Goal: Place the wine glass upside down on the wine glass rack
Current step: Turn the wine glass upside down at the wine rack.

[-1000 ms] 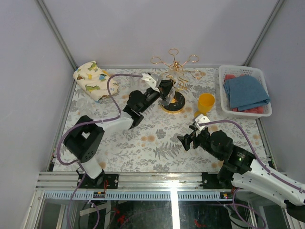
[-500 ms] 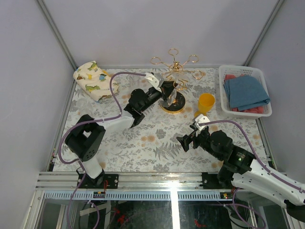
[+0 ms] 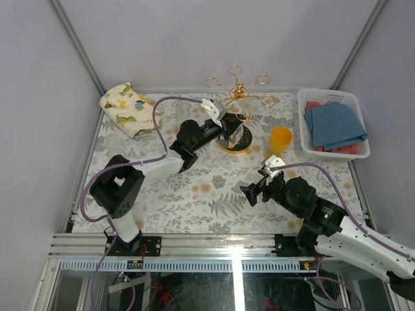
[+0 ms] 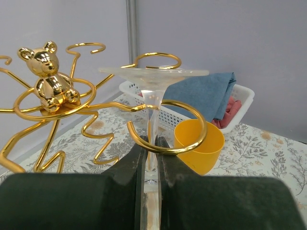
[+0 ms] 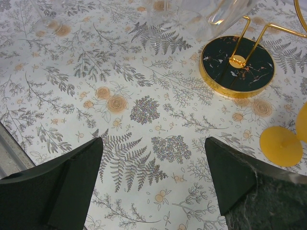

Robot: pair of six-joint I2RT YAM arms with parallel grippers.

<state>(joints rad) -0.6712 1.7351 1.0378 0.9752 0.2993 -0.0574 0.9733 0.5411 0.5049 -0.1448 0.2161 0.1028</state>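
Note:
The clear wine glass (image 4: 152,76) hangs upside down, its flat foot uppermost. My left gripper (image 4: 151,143) is shut on its stem. The stem stands inside a looped ring arm (image 4: 192,115) of the gold wine glass rack (image 4: 57,112), and the foot sits just above that ring. From above, the left gripper (image 3: 227,126) is at the rack (image 3: 238,92), over its black gold-rimmed base (image 3: 237,145). My right gripper (image 3: 249,193) hovers open and empty over the flowered table; the right wrist view shows its gripper (image 5: 152,141) with the base (image 5: 237,64) beyond.
A yellow cup (image 3: 280,140) stands just right of the rack. A white basket (image 3: 305,97) at the back right holds blue and red cloths. A dinosaur-print cloth (image 3: 126,109) lies at the back left. A gold bear (image 4: 48,79) tops the rack's pole.
My left gripper has carried the glass to the right, in among the rack's arms. The right gripper's fingers have spread a little wider; that arm has barely moved.

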